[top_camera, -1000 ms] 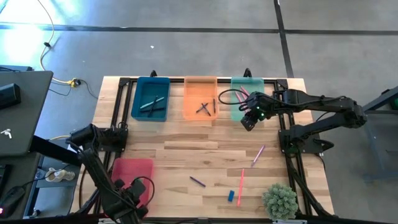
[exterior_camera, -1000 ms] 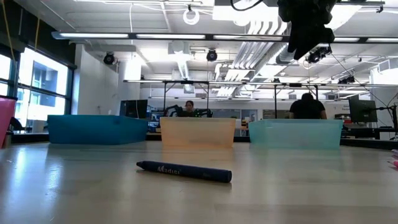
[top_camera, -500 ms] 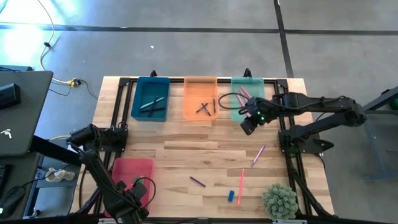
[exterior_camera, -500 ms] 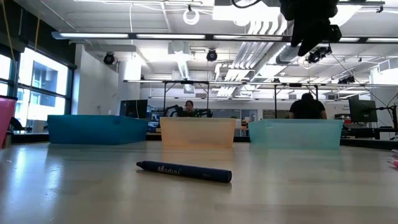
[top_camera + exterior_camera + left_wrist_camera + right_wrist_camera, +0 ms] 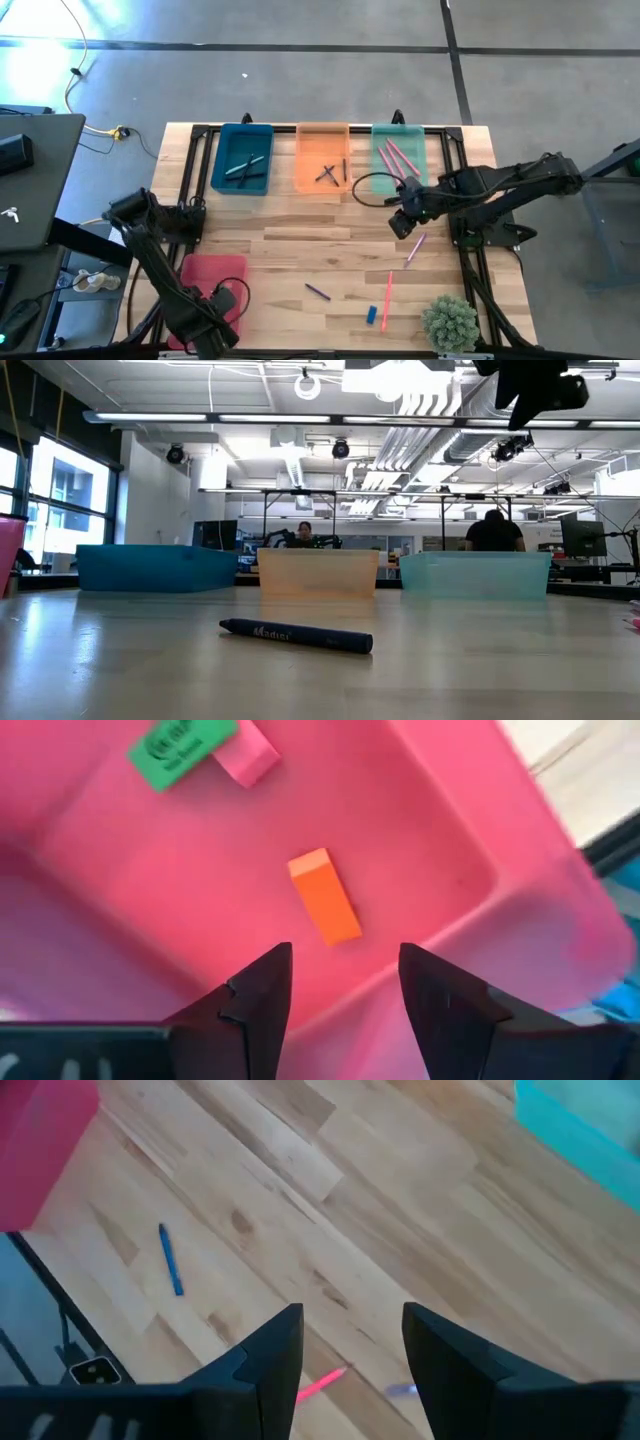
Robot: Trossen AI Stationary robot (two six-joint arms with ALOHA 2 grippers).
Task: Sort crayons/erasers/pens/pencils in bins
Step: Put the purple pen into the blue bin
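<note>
Overhead layout: four bins on the wooden tabletop (image 5: 290, 235), both arms over it.
Teal bin (image 5: 243, 158), orange bin (image 5: 322, 157) and mint bin (image 5: 399, 155) line the far edge; the pink-red bin (image 5: 205, 272) sits near-left beneath the left gripper (image 5: 222, 305). The right gripper (image 5: 404, 222) hovers mid-right, near a pink stick (image 5: 415, 247). A plant (image 5: 450, 321) occupies the near-right corner.

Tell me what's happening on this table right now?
A two-armed robot is sorting stationery into coloured bins. The left tool hangs open over the pink-red bin, where an orange eraser, a green one and a pink one lie. The right tool, open and empty, is above the bare table near the mint bin. A dark crayon, two pink sticks and a blue eraser are still unsorted.
</note>
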